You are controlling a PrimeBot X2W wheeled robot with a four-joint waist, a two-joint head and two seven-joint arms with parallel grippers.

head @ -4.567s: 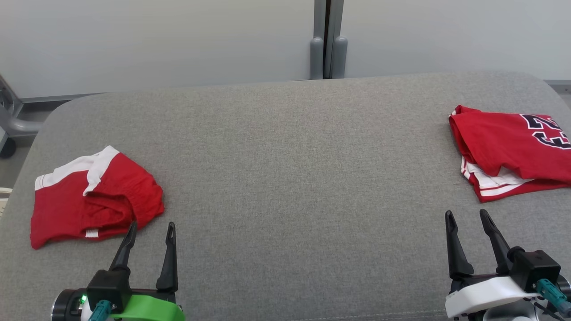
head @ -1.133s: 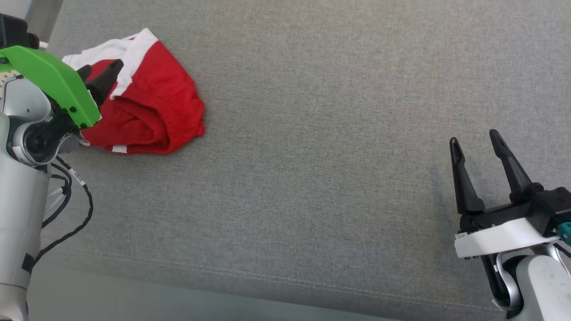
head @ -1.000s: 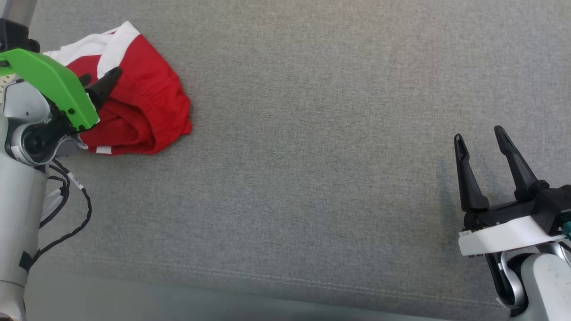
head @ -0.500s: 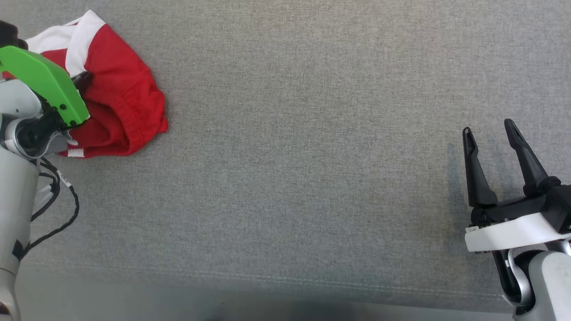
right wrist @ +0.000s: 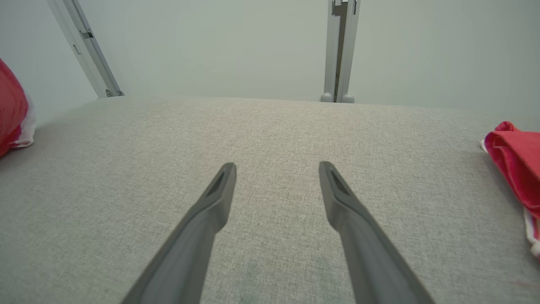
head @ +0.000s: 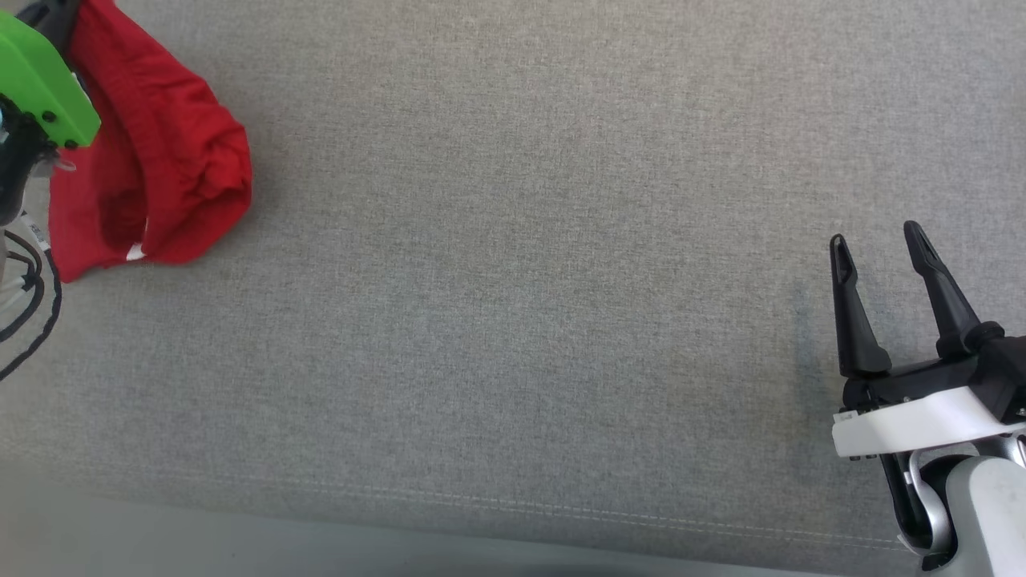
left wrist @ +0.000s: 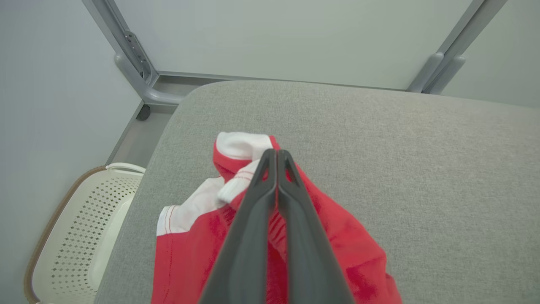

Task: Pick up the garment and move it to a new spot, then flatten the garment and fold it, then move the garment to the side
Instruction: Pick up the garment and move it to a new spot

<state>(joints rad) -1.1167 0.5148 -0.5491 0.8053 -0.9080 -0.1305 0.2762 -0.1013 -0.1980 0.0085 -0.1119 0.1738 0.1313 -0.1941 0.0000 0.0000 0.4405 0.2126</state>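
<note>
The garment point(head: 168, 152), red shorts with white trim, lies bunched at the far left of the grey padded table point(head: 513, 280). My left gripper point(left wrist: 277, 153) is shut on the garment point(left wrist: 337, 236) near its white band, the two fingers pressed together over the cloth. In the head view the fingers show beyond the green wrist cover point(head: 36, 76). The cloth's lower end still touches the table. My right gripper point(head: 878, 236) stands open low over the table at the right, nothing between its fingers point(right wrist: 219, 190). The garment's edge point(right wrist: 10, 109) shows far to its left.
A second red garment point(right wrist: 512, 164) lies folded at the table's right end. Beside the table's left end, on the floor, stands a white perforated basket point(left wrist: 71, 236). Grey frame posts point(right wrist: 339, 50) rise behind the table. The table's front seam point(head: 513, 505) runs along the bottom.
My left gripper has shut on the garment, which still rests partly on the table. The head camera has shifted. The right gripper has moved sideways and down.
</note>
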